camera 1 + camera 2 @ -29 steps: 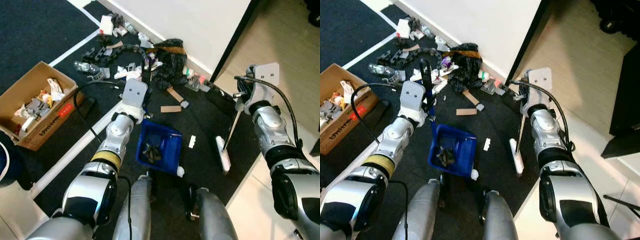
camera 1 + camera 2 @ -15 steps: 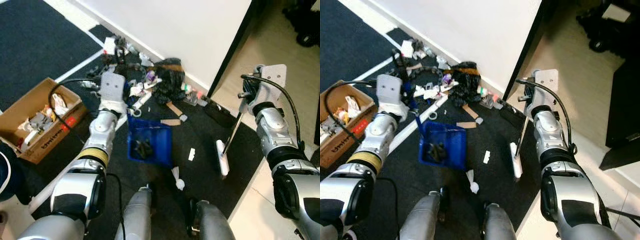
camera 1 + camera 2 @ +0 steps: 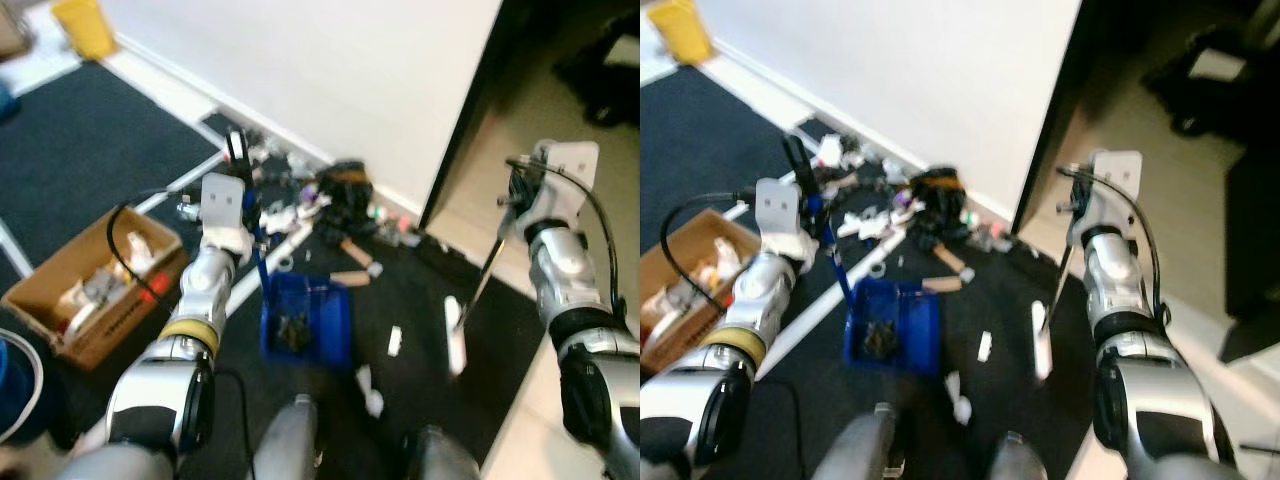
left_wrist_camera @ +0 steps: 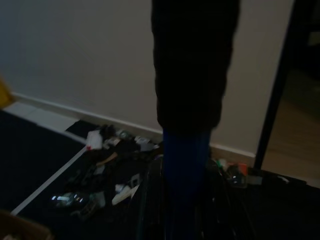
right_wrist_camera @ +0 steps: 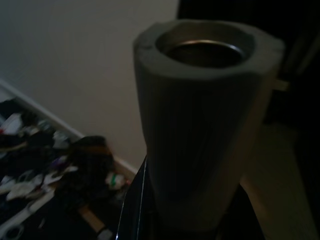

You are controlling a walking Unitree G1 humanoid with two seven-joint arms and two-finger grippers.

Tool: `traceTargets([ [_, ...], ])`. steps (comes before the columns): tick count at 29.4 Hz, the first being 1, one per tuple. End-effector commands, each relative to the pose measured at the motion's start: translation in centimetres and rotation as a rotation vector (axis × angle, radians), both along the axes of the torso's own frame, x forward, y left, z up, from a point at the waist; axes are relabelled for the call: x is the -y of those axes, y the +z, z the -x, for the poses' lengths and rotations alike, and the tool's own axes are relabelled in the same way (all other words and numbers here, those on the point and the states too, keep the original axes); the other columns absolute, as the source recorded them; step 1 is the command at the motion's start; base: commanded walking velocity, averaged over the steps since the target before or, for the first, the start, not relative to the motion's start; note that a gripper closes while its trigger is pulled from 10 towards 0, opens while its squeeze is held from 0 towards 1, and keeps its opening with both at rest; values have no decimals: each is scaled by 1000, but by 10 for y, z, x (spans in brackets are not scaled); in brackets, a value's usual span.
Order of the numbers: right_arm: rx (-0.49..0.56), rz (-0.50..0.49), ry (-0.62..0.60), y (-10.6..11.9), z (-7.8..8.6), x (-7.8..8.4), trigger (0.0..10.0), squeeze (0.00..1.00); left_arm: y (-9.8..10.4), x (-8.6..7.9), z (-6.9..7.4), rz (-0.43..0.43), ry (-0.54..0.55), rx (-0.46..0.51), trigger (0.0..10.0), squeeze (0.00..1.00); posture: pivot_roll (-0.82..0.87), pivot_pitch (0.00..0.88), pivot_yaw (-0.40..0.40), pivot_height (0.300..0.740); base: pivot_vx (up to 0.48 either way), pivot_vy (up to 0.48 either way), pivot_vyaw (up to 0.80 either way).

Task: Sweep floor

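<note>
The left pincer is pinched on the upright handle of a blue dustpan, which sits on the dark floor with scraps inside. The right pincer grips the grey handle of a broom whose white head lies on the floor, right of the dustpan. A litter pile lies along the white wall, just beyond the dustpan. A cardboard box of rubbish stands to the left.

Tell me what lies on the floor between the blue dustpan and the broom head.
In the left eye view, two small white scraps lie on the dark mat between the blue dustpan and the broom head; the rest of that stretch looks bare, though the picture is blurred.
</note>
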State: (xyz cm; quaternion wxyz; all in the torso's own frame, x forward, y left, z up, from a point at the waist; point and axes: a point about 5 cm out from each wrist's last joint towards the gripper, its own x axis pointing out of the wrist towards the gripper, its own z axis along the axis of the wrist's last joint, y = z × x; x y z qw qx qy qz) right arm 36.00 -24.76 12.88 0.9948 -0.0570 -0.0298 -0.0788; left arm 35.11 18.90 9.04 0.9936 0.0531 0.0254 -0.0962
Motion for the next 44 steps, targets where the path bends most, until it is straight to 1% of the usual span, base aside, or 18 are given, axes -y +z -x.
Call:
traceTargets([
  [1, 31, 12, -18, 5, 1, 6, 10000, 0, 6, 2, -2, -2, -13, 32, 10000, 0, 99, 0, 11, 740, 401, 0, 0],
  [7, 38, 13, -23, 6, 1, 7, 10000, 0, 6, 3, -2, 0, -21, 33, 10000, 0, 100, 0, 13, 740, 285, 0, 0],
  [19, 47, 13, -27, 8, 1, 8, 10000, 0, 3, 12, -1, 5, -51, 33, 10000, 0, 96, 0, 15, 740, 302, 0, 0],
  [22, 47, 12, -29, 7, 2, 8, 10000, 0, 4, 15, -1, 3, -62, 48, 10000, 0, 95, 2, 18, 740, 299, 0, 0],
  [26, 47, 11, -30, 6, 2, 8, 10000, 0, 4, 16, -1, 0, -56, 46, 10000, 0, 95, 2, 18, 740, 0, 0, 0],
  [27, 46, 11, -31, 6, 2, 8, 10000, 0, 3, 17, -1, 11, -62, 44, 10000, 0, 95, 2, 18, 740, 0, 0, 0],
  [30, 49, 9, -33, 7, 2, 9, 10000, 0, -3, 28, 3, -25, -122, 26, 10000, 0, 96, 1, 18, 740, 0, -417, 0],
  [32, 51, 10, -32, 7, 2, 9, 10000, 0, -5, 32, 4, -28, -137, 18, 10000, 0, 97, 2, 18, 740, 0, -420, 0],
  [35, 53, 9, -31, 8, 2, 9, 10000, 0, -6, 36, 5, -22, -148, 20, 10000, 0, 96, 3, 17, 740, 0, -419, 0],
  [44, 54, 11, -26, 8, 1, 7, 10000, 0, -7, 39, 6, -14, -159, 20, 10000, 0, 98, 2, 16, 740, 53, -415, 0],
])
